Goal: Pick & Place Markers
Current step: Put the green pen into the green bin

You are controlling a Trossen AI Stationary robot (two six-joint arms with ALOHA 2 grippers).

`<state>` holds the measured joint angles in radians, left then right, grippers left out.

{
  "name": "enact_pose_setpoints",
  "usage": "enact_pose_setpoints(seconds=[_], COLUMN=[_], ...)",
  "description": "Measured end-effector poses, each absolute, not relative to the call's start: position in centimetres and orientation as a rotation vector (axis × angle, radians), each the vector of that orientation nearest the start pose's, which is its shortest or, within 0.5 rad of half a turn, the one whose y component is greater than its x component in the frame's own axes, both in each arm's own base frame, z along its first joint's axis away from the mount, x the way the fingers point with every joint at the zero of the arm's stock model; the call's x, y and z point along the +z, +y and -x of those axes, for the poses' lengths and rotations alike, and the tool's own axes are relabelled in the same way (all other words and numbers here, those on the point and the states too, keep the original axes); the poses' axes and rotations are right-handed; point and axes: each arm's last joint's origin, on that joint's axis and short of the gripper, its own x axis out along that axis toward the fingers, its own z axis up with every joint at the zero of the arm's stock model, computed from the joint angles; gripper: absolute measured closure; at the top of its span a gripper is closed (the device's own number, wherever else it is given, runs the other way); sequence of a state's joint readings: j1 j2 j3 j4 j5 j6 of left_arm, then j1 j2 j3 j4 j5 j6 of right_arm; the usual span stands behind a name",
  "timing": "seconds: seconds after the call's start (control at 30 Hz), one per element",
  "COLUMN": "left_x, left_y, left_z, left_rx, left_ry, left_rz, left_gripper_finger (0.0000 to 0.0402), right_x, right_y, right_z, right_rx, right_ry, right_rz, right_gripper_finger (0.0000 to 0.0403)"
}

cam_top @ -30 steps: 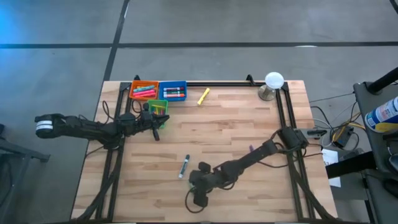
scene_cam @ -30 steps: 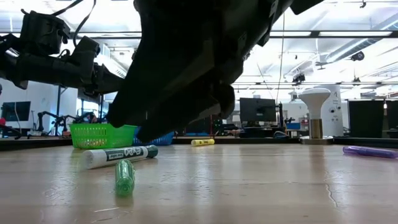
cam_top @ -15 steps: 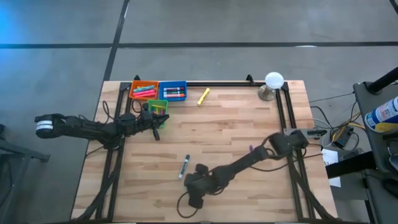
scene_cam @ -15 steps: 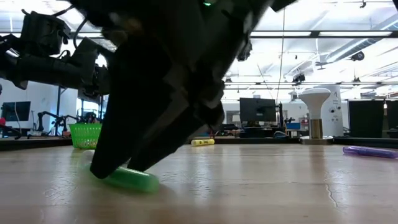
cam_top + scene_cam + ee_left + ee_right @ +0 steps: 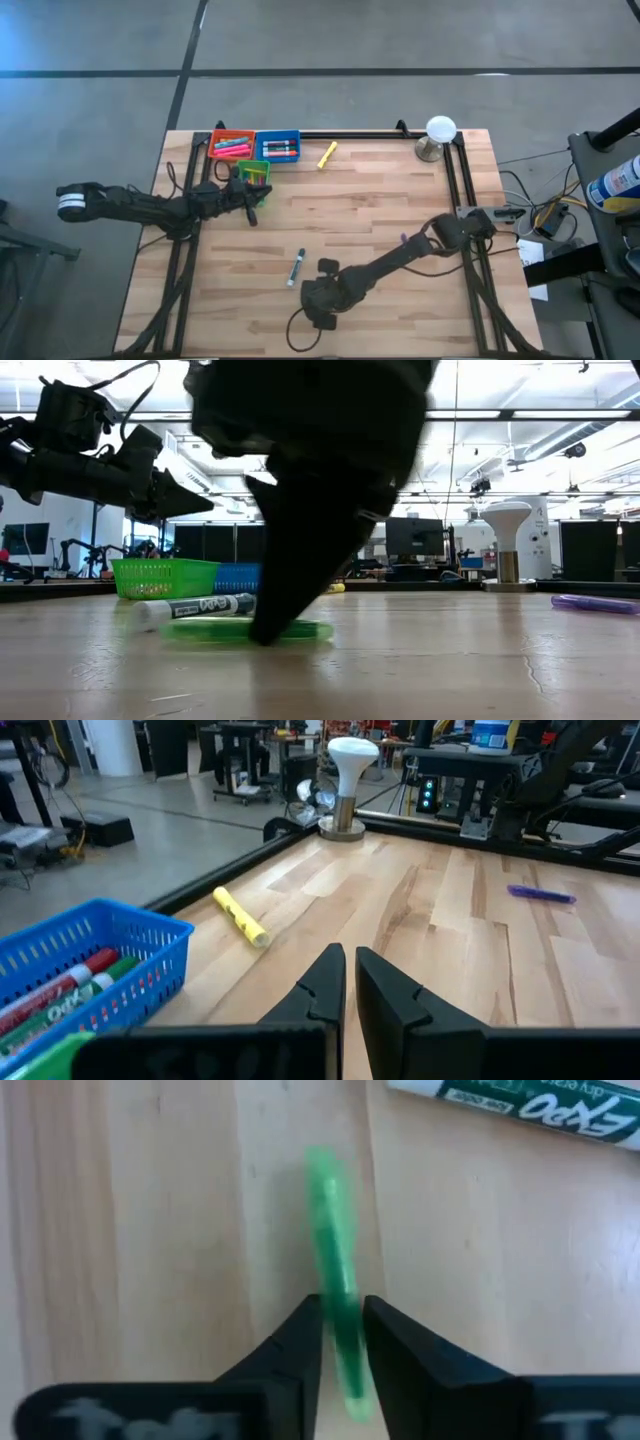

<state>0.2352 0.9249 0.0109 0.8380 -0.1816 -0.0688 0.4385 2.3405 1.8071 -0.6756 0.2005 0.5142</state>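
**Right jaws closing on a green marker near the table's front edge**

We are seeing the right gripper [image 5: 340, 1342] down at the front middle of the table [image 5: 400, 200], its jaws pinched around a green marker [image 5: 334, 1285] that is lying flat on the wood. A white-barrelled marker [image 5: 297, 267] is lying just beside it, apart from the jaws. Bare wood is lying open toward the back rail, where a yellow marker [image 5: 327, 155] is resting alone; a purple marker [image 5: 541, 894] is sitting well off to the right. The left gripper [image 5: 345, 982] is hovering over the green bin [image 5: 255, 176], its jaws nearly together and holding nothing.
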Motion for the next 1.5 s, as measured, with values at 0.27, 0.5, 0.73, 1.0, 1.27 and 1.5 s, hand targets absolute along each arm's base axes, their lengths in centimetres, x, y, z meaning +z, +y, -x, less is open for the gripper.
enact_pose_setpoints(seconds=[0.27,0.5,0.73,1.0,1.27,1.5], left_x=[15.3,16.4,18.4,20.3,21.0,21.2], left_y=[4.1,3.1,-0.1,-3.9,-5.6,-6.2], left_z=[-15.3,-16.5,-19.1,-22.9,-26.8,-27.7], left_rx=[0.407,0.282,0.055,-0.104,-0.108,-0.131], left_ry=[0.056,0.025,-0.081,-0.177,-0.175,-0.199], left_rz=[0.126,0.162,0.129,0.038,0.050,0.042], left_gripper_finger=[0.0378,0.0373,0.0313,0.0278,0.0278,0.0278], right_x=[13.5,14.9,17.4,20.0,20.5,20.4], right_y=[18.1,14.2,10.3,8.1,8.3,8.4], right_z=[-41.3,-38.2,-34.8,-33.0,-33.5,-33.5], right_rx=[-0.093,-0.083,-0.043,-0.048,-0.019,0.002], right_ry=[1.088,0.798,0.314,0.009,-0.004,0.002], right_rz=[0.068,-0.041,-0.129,-0.121,-0.102,-0.101], right_gripper_finger=[0.0364,0.0359,0.0358,0.0358,0.0358,0.0358])
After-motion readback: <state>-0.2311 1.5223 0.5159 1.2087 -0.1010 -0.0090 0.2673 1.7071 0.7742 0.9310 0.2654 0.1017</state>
